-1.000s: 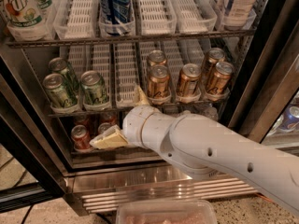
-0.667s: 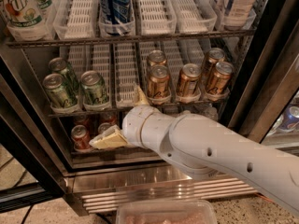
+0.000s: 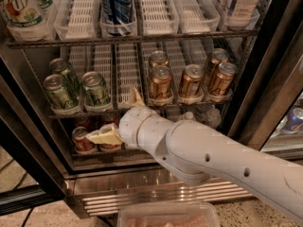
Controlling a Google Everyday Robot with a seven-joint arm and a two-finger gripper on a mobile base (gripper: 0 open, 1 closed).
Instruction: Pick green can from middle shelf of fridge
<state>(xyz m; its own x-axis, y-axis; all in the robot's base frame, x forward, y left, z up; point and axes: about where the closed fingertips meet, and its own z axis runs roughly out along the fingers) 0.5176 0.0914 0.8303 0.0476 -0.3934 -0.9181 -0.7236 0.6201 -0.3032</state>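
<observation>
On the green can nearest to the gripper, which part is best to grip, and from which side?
Grip the green can around its mid body, coming straight in from the front of the middle shelf. It stands upright at the lane's front, with a small gap on each side. The gripper, open, is just below it.

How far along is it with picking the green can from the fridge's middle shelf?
Done: the fridge is open and the tool is at the middle shelf front. In hand: nothing, tool open, beside the nearest green can. Left: grasp the can, pull it out.
</observation>
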